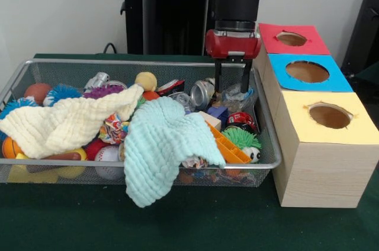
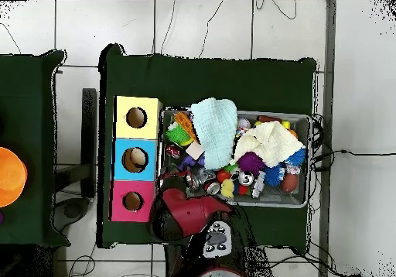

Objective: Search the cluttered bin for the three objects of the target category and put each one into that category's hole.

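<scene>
Gripper (image 1: 232,79) fingers spread, holding nothing — hanging over wire bin (image 1: 269,144) far right corner | three boxes with holes just right of bin: yellow (image 1: 329,116), blue (image 1: 307,71), red (image 1: 291,38) | mint cloth (image 1: 163,144) draped over bin's front rim | cream cloth (image 1: 65,124) on toys at left

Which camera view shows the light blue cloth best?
The front view: the light blue cloth lies wide over the wire bin's near rim and hangs outside. In the overhead view the cloth appears as a large pale patch over the bin and its edge.
</scene>
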Robot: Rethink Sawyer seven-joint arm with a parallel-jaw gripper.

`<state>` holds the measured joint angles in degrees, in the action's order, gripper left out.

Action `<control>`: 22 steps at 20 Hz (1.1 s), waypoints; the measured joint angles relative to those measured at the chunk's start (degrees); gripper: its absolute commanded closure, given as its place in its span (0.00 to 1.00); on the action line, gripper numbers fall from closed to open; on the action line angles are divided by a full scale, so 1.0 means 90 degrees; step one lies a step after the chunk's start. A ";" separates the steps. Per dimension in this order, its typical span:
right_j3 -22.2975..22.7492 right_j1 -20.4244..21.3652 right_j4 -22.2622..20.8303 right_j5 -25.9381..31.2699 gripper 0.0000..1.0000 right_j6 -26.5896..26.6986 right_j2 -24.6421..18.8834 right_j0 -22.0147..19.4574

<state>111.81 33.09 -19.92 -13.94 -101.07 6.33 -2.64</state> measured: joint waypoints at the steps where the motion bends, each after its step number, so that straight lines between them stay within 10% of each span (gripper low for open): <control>1: -0.0001 0.0032 0.0003 0.0017 0.00 0.0000 0.0001 0.0011; 22: -0.0453 0.0199 0.0346 0.0665 0.00 0.0000 0.0299 0.0530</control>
<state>107.74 34.88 -16.80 -7.96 -101.07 9.02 2.13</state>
